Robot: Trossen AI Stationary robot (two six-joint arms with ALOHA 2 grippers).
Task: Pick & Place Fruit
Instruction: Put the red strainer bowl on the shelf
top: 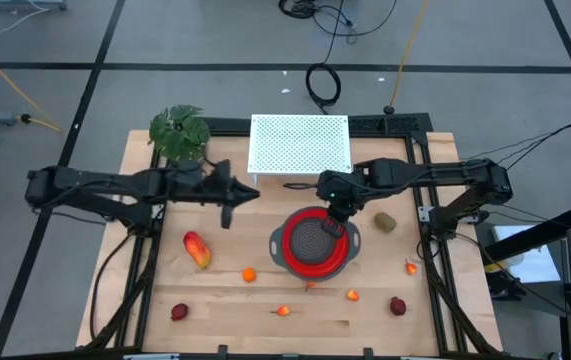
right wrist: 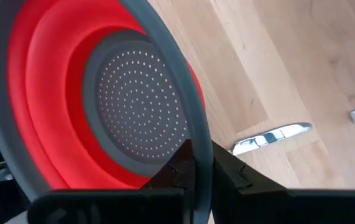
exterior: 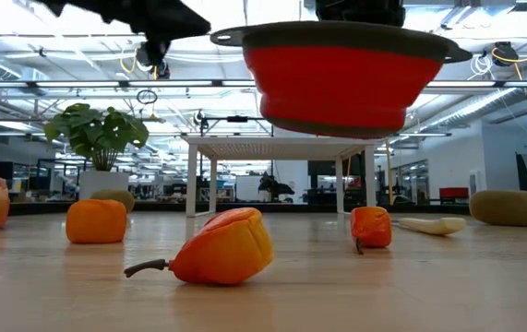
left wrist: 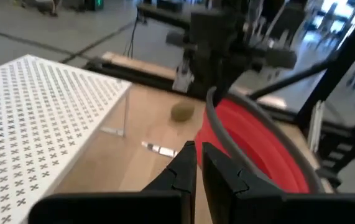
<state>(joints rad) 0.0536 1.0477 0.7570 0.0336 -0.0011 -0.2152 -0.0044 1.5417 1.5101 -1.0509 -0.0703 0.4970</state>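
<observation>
A red colander with a grey rim (top: 315, 245) hangs above the table in my right gripper (top: 332, 225); the low view shows the colander (exterior: 341, 78) clear of the wood. Small toy fruits lie on the table around it: a red-yellow oblong one (top: 197, 249), a brown oval one (top: 385, 222), tiny orange ones (top: 249, 274) (top: 352, 295) and dark-red ones (top: 179, 312) (top: 397, 306). My left gripper (top: 229, 212) is shut and empty, hovering left of the colander, beyond the oblong fruit. My right gripper (right wrist: 201, 163) pinches the colander's grey rim (right wrist: 197, 127) on its far side, one finger inside the bowl and one outside. It comes from above, pointing down. The colander hangs below the fingers, lifted clear of the table and roughly level.
A white perforated stand (top: 300, 143) sits at the far middle of the table, with a slim knife (top: 295, 185) lying just in front of it. A leafy green plant (top: 180, 132) stands at the far left corner. Bare wood lies along the near edge between the fruits.
</observation>
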